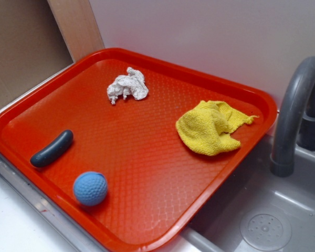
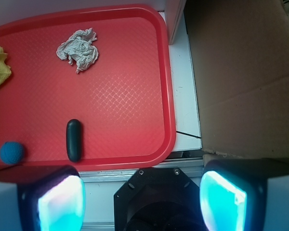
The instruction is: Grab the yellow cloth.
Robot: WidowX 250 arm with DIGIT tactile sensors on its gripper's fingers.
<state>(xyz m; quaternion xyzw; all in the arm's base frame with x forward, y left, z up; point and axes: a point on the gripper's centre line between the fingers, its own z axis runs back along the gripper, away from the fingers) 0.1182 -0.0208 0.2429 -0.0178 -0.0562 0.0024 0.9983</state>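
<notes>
Yellow cloth [image 1: 207,128] lies rumpled in the red tray [image 1: 147,231]; jaws wide apart, empty.

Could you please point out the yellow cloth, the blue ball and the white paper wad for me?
yellow cloth [image 1: 206,132]: exterior view, on its folded middle.
blue ball [image 1: 90,188]: exterior view, on the centre of its dimpled surface.
white paper wad [image 1: 127,86]: exterior view, on its crumpled middle.
</notes>
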